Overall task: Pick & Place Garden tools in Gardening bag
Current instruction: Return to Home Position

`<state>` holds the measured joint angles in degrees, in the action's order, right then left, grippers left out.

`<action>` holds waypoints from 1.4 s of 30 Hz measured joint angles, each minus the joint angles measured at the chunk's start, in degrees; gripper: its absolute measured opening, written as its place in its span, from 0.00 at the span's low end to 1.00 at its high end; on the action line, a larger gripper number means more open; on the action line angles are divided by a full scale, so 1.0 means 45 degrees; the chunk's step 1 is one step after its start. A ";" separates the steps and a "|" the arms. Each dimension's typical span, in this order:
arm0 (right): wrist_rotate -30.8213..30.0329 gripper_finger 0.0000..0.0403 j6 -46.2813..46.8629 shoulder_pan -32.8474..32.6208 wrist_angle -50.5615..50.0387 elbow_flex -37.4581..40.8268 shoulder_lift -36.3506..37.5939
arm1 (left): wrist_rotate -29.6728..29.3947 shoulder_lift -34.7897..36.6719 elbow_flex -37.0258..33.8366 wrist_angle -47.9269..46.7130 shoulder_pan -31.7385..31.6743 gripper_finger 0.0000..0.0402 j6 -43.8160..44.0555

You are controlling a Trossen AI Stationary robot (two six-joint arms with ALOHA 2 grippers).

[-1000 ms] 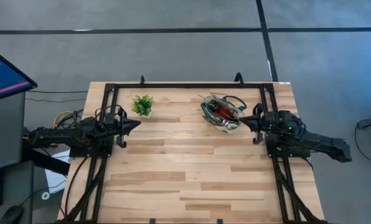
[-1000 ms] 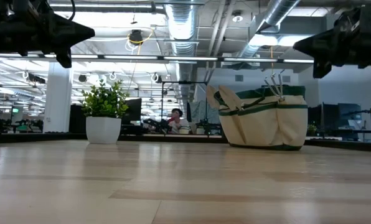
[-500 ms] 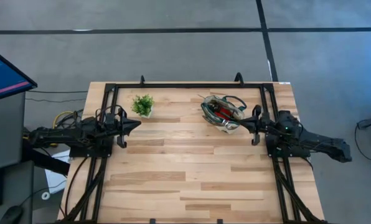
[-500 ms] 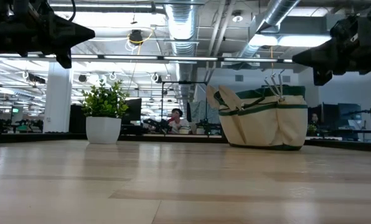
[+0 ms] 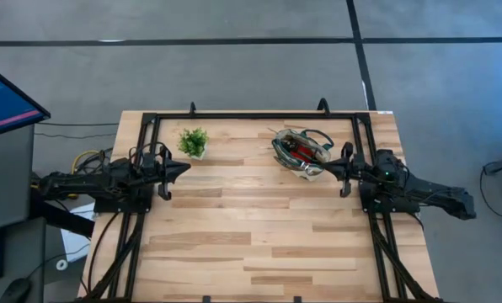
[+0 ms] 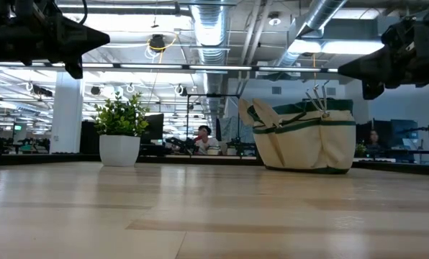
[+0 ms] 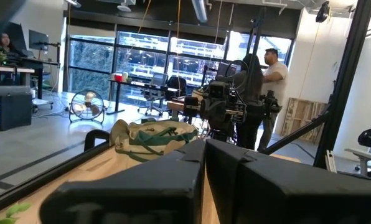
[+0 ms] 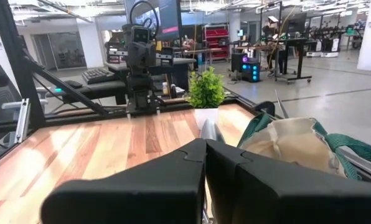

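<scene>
Tools [image 5: 299, 150] in bag [image 6: 308, 147], table [image 5: 234, 219] 1 o'clock. L grip [image 5: 186, 168] 9 o'clock, R grip [image 5: 318, 168] 3 o'clock; both jaws clenched, empty.

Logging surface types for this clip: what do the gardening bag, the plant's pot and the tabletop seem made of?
Gardening bag: cream fabric, probably canvas, matte, sagging softly, with dark green trim. Pot: white, smooth, ceramic or plastic; cannot tell which. Tabletop: light wood strips, faint sheen. Left gripper hovers near the plant, right gripper beside the bag.
</scene>
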<state>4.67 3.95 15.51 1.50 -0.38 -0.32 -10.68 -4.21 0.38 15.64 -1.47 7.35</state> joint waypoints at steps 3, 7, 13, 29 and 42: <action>0.0341 0.00 0.0005 -0.0053 0.0058 0.0000 -0.0005 | 0.0000 0.0000 0.0000 0.0021 -0.0002 0.01 0.0000; 0.0421 0.00 0.0005 -0.0292 0.0068 0.0005 -0.0008 | 0.0000 0.0005 0.0000 0.0078 -0.0002 0.01 0.0000; 0.0323 0.00 0.0011 -0.0535 0.0057 0.0005 -0.0108 | 0.0000 0.0010 0.0000 0.0078 -0.0002 0.01 0.0003; 0.0250 0.00 0.1375 0.0254 0.0039 0.0015 -0.1015 | 0.0000 0.0010 -0.0005 0.0182 -0.0002 0.01 0.0054; 0.0235 0.00 0.1345 0.0340 0.0039 0.0015 -0.1010 | 0.0000 0.0005 -0.0005 0.0203 -0.0002 0.01 0.0097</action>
<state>5.73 10.00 17.04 1.67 -0.32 -4.86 -10.68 -4.18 0.36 16.55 -1.48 7.79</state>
